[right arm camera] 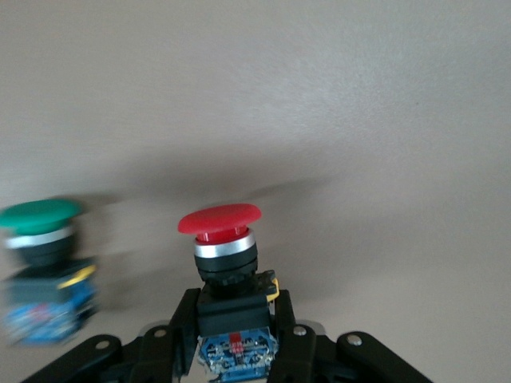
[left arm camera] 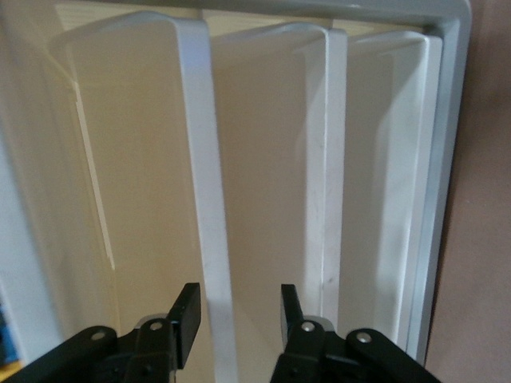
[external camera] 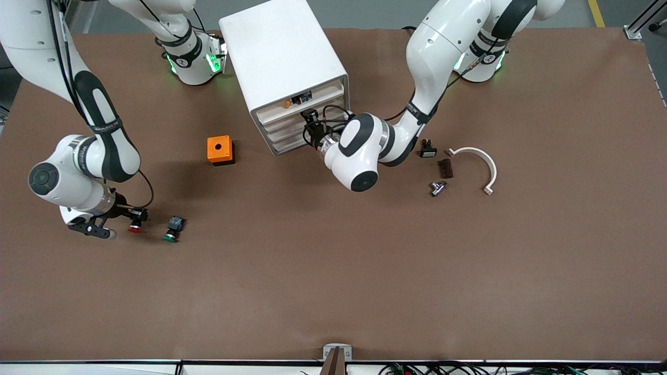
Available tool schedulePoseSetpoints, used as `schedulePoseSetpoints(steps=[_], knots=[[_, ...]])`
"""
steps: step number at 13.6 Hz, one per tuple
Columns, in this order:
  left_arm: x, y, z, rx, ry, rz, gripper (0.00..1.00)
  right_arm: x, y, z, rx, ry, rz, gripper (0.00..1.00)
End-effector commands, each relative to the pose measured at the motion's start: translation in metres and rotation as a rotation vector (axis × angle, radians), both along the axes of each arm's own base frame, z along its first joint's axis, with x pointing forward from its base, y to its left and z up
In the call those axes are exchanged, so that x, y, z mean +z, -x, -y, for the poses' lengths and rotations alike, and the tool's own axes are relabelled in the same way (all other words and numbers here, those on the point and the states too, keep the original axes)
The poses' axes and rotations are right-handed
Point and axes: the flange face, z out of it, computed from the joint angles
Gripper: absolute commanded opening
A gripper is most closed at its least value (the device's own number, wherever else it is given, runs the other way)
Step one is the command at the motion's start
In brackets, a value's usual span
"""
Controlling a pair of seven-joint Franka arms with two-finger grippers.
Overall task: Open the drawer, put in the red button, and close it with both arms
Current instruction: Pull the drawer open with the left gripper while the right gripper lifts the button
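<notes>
The white cabinet [external camera: 284, 57] stands at the robots' side of the table, mid-way between the arms. Its highest drawer shows an orange-and-blue part [external camera: 296, 100]. My left gripper [external camera: 311, 124] is at the front of the drawer [external camera: 281, 122] just below. In the left wrist view my left gripper [left arm camera: 239, 315] is open, with the drawer's white lip [left arm camera: 209, 199] between the fingers and not gripped. My right gripper [external camera: 130, 217], toward the right arm's end, is shut on the dark body of the red button [external camera: 135, 227], also seen in the right wrist view [right arm camera: 219, 219], low over the table.
A green-capped button [external camera: 173, 229] lies beside the red one, also in the right wrist view [right arm camera: 40, 239]. An orange box [external camera: 220, 149] sits near the cabinet. Small dark parts [external camera: 444, 167], a metal part [external camera: 437, 187] and a white curved piece [external camera: 482, 161] lie toward the left arm's end.
</notes>
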Motion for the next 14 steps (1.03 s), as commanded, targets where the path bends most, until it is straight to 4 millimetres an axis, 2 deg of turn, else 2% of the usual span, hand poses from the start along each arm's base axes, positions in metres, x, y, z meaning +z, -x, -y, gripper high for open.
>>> schedulePoseSetpoints(steps=[1,3,5,10,12,14], knots=[[0.0,0.003,0.008,0.001,0.011,-0.022,0.0,0.094,0.008,-0.039,-0.087,-0.067,-0.014,0.0],[0.001,0.0,0.007,0.006,0.013,-0.017,0.0,0.133,0.01,-0.083,-0.173,-0.067,-0.04,0.0],[0.005,-0.011,-0.001,0.018,0.014,-0.004,0.0,0.157,0.015,-0.138,-0.256,-0.06,-0.036,0.0],[0.026,-0.106,-0.071,0.142,0.093,0.084,0.0,0.177,0.043,-0.277,-0.411,-0.044,-0.038,0.0],[0.032,-0.133,-0.098,0.17,0.14,0.129,0.0,0.187,0.056,-0.323,-0.479,-0.045,-0.033,0.0],[0.035,-0.146,-0.111,0.179,0.179,0.164,0.0,0.199,0.073,-0.375,-0.543,-0.052,-0.023,0.0]])
